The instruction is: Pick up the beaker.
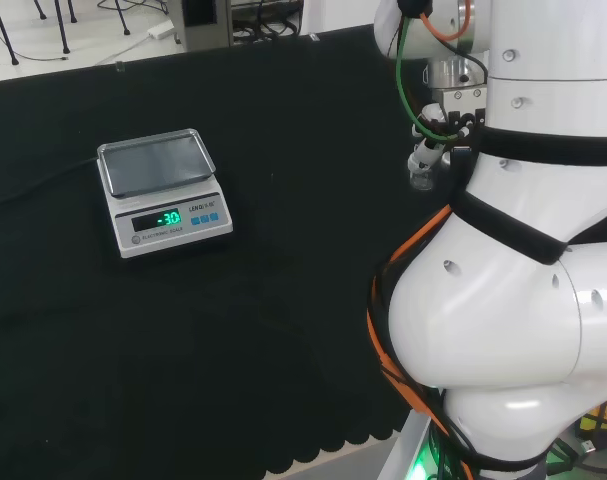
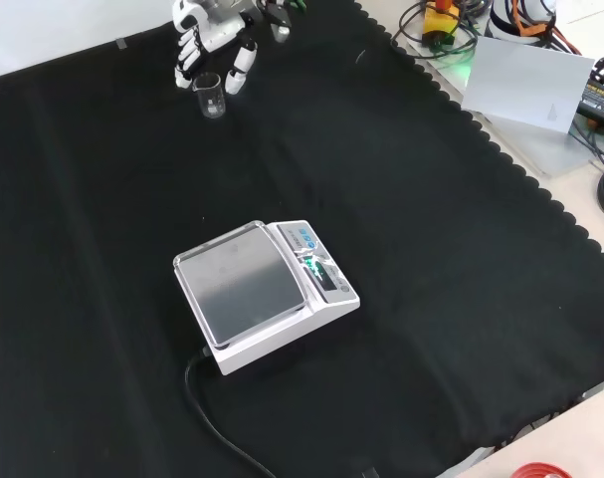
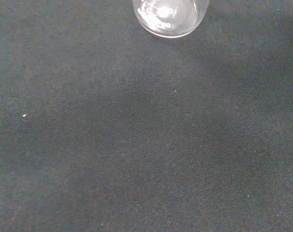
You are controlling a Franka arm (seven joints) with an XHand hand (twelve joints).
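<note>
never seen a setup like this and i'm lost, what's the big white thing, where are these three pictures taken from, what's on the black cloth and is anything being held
The big white shapes in the head view are the links of one robot arm; that camera looks over the arm from behind. The front view looks down on the black cloth from the opposite side. The wrist view comes from a camera on the arm's wrist.

At the arm's end is a black and white hand, seen at the front view's top. Its fingers curl around a small clear beaker, so it seems to grip it; whether the beaker is off the cloth I cannot tell.

A weighing scale with a bare metal pan also sits on the cloth, apart from the hand.
</note>
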